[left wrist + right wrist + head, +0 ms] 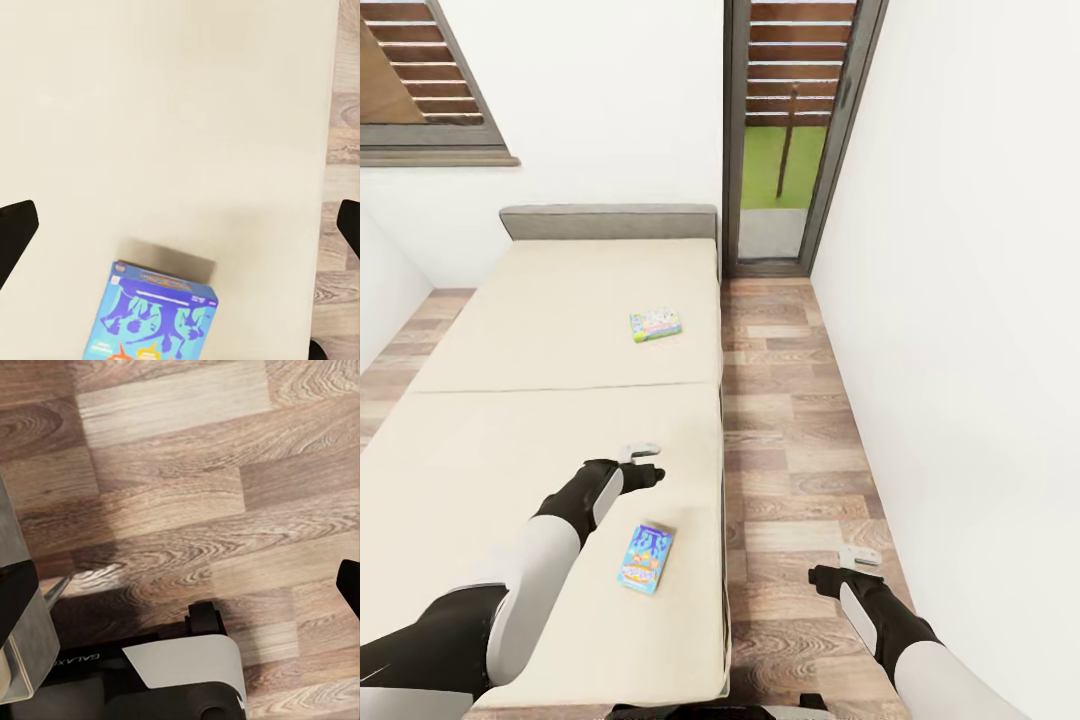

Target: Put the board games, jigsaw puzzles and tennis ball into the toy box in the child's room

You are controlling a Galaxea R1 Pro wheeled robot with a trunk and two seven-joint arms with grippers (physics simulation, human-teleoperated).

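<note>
Left gripper (641, 452), jaws apart, hovers over the bed (510, 420); blue board game (646, 558) lies at its 6 o'clock. Right gripper (857, 556) spread too.

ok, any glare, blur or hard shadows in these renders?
Head view: even light, no glare, wide-angle bending of the walls; the blue board game stays sharp. Left wrist view: the bed looks flat and washed out, with a soft shadow beside the box. Right wrist view: the floor grain is crisp, with a dark shadow near the robot's base.

Two board games flat on the bed (540, 330): blue one (646, 558) near, greenish one (655, 325) farther
</note>
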